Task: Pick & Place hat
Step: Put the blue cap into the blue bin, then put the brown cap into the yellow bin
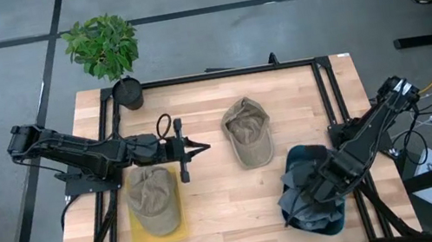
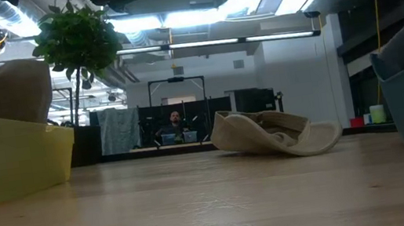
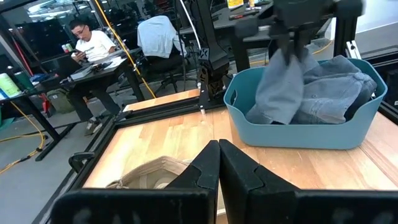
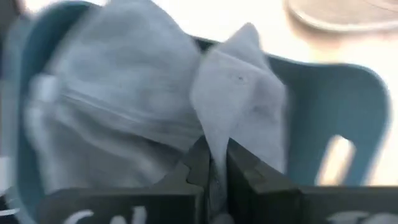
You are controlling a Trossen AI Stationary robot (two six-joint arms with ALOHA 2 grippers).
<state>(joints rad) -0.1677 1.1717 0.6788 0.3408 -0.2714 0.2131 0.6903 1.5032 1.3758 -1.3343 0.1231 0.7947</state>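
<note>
A blue-grey hat (image 3: 281,84) hangs from my right gripper (image 3: 293,45), which is shut on it above the blue basket (image 3: 298,135) at the table's near right. More blue-grey hats (image 3: 336,87) lie in that basket. A tan hat (image 1: 248,131) rests on the table's middle. Another tan hat (image 1: 153,200) lies on a yellow tray (image 1: 140,236) at the near left. My left gripper (image 1: 196,148) is shut with nothing in it, level above the table, between the two tan hats. My right gripper pinches a raised fold of the blue-grey hat's cloth (image 4: 219,134) between its two fingers, coming from above and pointing down. The hat hangs slack below the fingers, and its lower end (image 3: 268,113) reaches down inside the basket.
A potted plant (image 1: 104,47) stands at the table's far left corner. A black frame (image 1: 328,93) runs along the table's edges. Bare wood lies between the middle hat and the near edge. A person sits at a desk beyond the table.
</note>
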